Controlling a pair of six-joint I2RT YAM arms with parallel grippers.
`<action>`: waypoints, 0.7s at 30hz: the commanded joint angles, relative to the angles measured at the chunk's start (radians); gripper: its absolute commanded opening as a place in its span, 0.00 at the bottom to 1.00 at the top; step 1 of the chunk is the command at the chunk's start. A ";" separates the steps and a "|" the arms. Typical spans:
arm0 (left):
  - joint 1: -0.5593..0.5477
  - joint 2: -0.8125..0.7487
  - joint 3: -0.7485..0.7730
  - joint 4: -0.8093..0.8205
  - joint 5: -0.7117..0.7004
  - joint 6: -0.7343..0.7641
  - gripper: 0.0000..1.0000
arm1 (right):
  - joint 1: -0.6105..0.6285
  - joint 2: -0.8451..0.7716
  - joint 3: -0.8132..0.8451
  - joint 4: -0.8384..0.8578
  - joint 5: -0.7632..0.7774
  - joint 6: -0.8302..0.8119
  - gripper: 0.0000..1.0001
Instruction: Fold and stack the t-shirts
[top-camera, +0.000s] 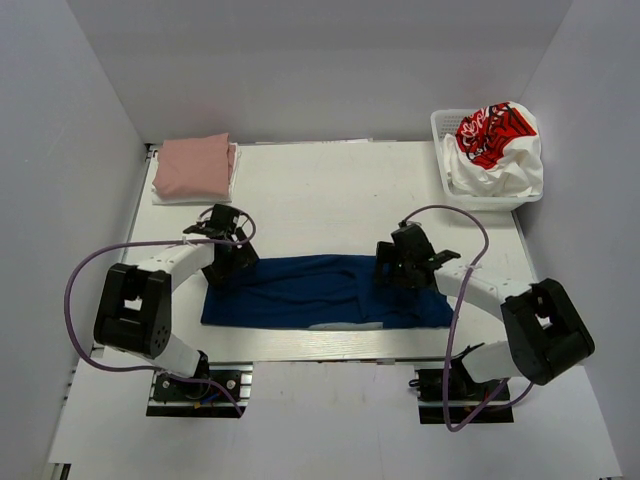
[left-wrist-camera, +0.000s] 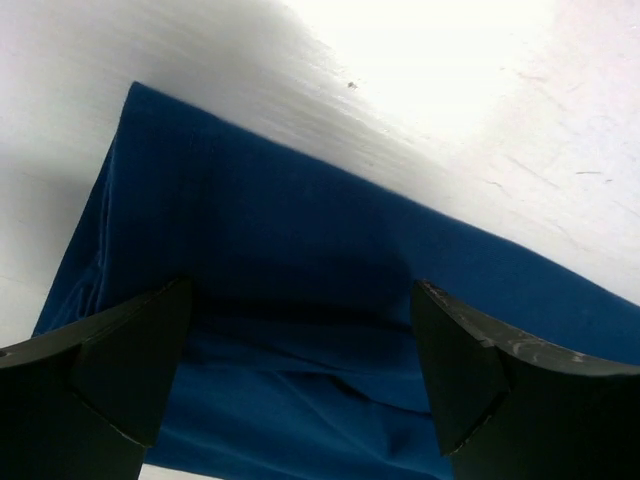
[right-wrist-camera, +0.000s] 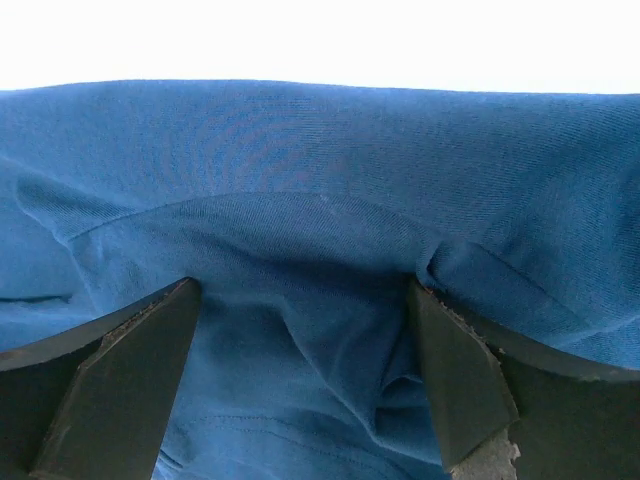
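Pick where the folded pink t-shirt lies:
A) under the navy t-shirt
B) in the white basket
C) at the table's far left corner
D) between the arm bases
C: the folded pink t-shirt lies at the far left corner of the table, well apart from the basket at the far right, which holds a white t-shirt with red print.

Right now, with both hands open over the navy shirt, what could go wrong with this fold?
1. The right hand straddles bunched creases in the navy t-shirt; closing there may pinch extra layers and set wrinkles into the fold.
2. The left hand sits near the shirt's far-left corner, so a shallow grip could slip off as it lifts.
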 joint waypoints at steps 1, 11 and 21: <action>0.003 -0.001 -0.023 0.000 -0.031 -0.009 1.00 | -0.025 0.053 -0.080 -0.027 0.014 0.028 0.90; -0.017 0.021 -0.129 -0.076 0.092 -0.062 1.00 | -0.077 0.466 0.343 0.079 0.012 -0.164 0.90; -0.205 -0.069 -0.267 -0.088 0.581 0.030 1.00 | -0.088 0.899 1.090 0.016 -0.347 -0.528 0.90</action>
